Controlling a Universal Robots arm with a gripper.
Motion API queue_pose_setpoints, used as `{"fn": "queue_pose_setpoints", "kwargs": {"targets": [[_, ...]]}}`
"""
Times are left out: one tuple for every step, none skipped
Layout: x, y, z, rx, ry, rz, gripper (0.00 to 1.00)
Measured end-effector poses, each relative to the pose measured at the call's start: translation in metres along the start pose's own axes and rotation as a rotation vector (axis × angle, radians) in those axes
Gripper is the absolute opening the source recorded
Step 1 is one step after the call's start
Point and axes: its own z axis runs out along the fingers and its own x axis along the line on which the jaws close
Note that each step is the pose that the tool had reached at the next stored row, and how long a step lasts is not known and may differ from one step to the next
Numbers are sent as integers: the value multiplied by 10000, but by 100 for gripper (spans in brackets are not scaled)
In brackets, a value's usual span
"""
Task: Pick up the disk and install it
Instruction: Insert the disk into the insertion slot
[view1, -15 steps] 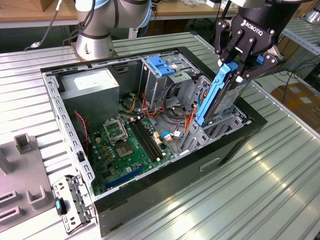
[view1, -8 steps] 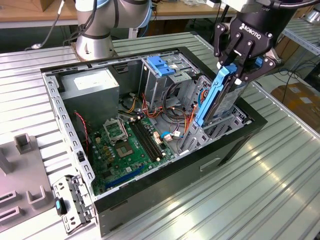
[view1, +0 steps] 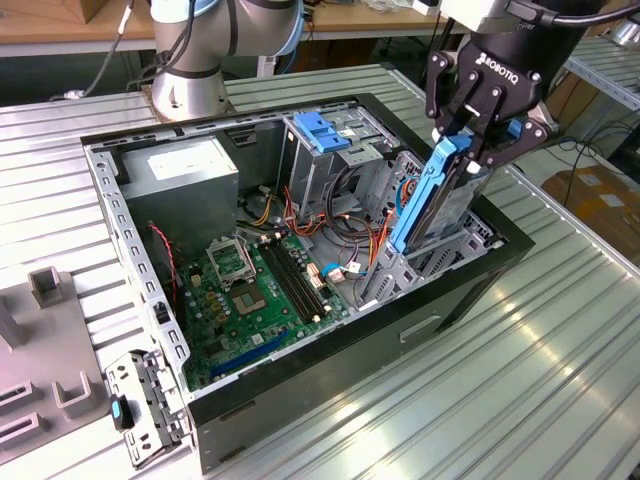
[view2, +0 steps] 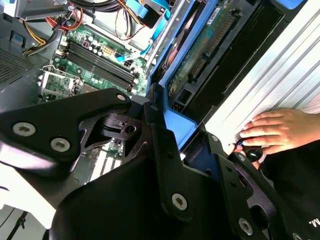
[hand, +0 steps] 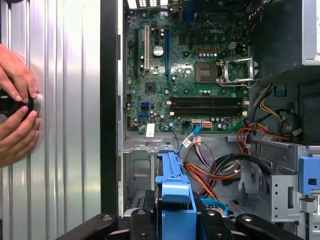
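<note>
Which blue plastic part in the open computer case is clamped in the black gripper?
The blue rail framing the silver-grey hard drive, tilted in the black gripper; the blue plastic latch atop the metal drive cage sits free.

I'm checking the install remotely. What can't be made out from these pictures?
- Exterior view: lower end of the silver-grey rectangular disk in blue plastic rails, held by the black gripper, hidden behind the metal drive bay; seating unclear.
- First wrist view: small dark round object, mostly covered by a person's hands and cut off by the edge.
</note>
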Motion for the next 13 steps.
{"fn": "queue_pose_setpoints", "kwargs": {"targets": [[0, 0, 5, 0, -1, 0, 37], [0, 0, 10, 0, 0, 0, 37], [0, 0, 15, 0, 0, 0, 37], [0, 0, 22, 0, 0, 0, 37], [-1, 0, 27, 0, 0, 0, 37], [-1, 0, 33, 1, 0, 0, 37], [-1, 0, 38, 0, 0, 0, 37], [-1, 0, 44, 0, 0, 0, 37], [-1, 0, 51, 0, 1, 0, 37], [-1, 0, 58, 0, 0, 0, 37], [-1, 0, 67, 0, -1, 1, 37], [-2, -1, 73, 0, 0, 0, 37], [-2, -1, 78, 0, 0, 0, 37]]}}
